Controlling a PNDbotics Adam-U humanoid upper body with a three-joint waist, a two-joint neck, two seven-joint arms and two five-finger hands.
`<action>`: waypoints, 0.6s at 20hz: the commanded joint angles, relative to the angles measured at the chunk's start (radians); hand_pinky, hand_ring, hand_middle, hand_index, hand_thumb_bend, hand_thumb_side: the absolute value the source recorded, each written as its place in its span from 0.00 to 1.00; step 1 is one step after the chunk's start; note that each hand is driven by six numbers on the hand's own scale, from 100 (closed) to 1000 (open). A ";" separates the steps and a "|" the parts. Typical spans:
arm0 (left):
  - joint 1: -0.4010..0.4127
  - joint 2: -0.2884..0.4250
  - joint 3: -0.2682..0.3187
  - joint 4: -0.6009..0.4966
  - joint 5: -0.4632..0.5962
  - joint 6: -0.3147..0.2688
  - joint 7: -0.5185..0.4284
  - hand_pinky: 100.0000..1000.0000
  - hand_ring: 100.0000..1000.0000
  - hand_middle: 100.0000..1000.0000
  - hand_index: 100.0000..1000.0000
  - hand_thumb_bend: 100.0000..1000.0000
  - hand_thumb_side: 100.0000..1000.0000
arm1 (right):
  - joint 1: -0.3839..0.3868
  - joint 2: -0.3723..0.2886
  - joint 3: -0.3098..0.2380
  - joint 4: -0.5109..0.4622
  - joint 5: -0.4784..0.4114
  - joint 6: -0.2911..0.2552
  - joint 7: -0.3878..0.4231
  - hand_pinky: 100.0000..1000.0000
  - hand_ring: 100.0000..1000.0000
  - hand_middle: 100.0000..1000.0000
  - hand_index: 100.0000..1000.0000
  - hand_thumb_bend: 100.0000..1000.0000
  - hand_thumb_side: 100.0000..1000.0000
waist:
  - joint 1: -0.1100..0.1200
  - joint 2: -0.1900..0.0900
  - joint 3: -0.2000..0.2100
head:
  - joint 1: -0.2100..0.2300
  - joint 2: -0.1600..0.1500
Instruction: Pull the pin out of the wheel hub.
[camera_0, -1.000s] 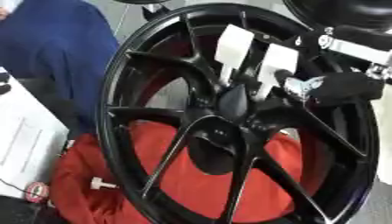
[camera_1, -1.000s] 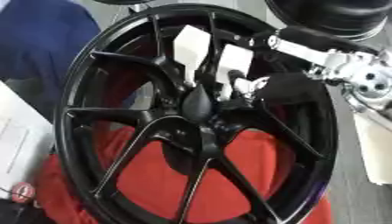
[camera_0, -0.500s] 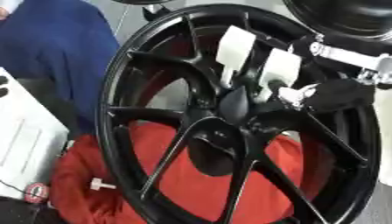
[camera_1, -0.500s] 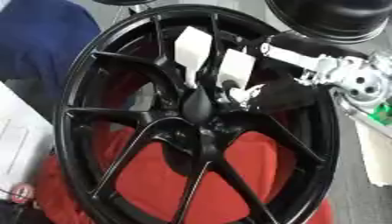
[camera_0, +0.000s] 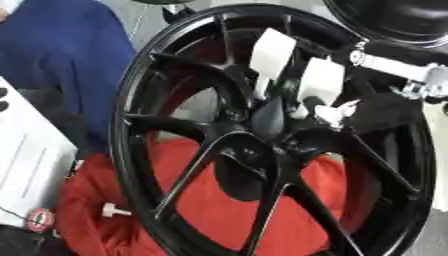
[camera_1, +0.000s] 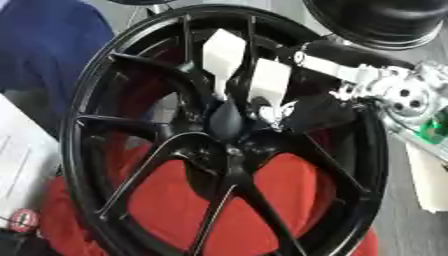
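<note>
Right hand (camera_1: 306, 112) is seen coming in from the upper right, laid against the wheel hub (camera_1: 229, 145) just right of its centre. Whether its fingers are curled or straight cannot be told, as they are dark against the black spokes. A small white piece, part of a finger, is seen at the hand's tip, just beside two white blocks with stems. Red cloth (camera_0: 201, 210) is seen behind the spokes.

Wheel hub (camera_0: 262, 145) glossy black metal; red cloth (camera_0: 201, 210) beneath, soft, matt; white paper (camera_0: 26, 165) left.
</note>
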 joint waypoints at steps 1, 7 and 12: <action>-0.002 0.014 0.008 -0.011 -0.002 0.001 -0.004 0.82 0.76 0.71 0.71 0.03 0.80 | -0.013 -0.019 -0.026 -0.014 -0.031 -0.016 -0.073 0.77 0.76 0.47 0.63 0.00 0.33 | 0.007 -0.022 -0.001 | 0.001 -0.013; 0.000 0.014 0.011 -0.010 -0.003 0.002 -0.003 0.82 0.76 0.71 0.71 0.02 0.80 | 0.002 -0.032 -0.053 -0.014 -0.127 -0.071 -0.184 0.73 0.70 0.40 0.53 0.00 0.36 | 0.010 -0.032 -0.005 | 0.003 -0.014; 0.002 0.015 0.012 -0.010 -0.002 0.002 -0.003 0.82 0.76 0.71 0.71 0.02 0.80 | 0.024 -0.053 -0.113 -0.014 -0.233 -0.106 -0.245 0.71 0.67 0.37 0.49 0.00 0.39 | 0.013 -0.041 -0.011 | 0.001 -0.014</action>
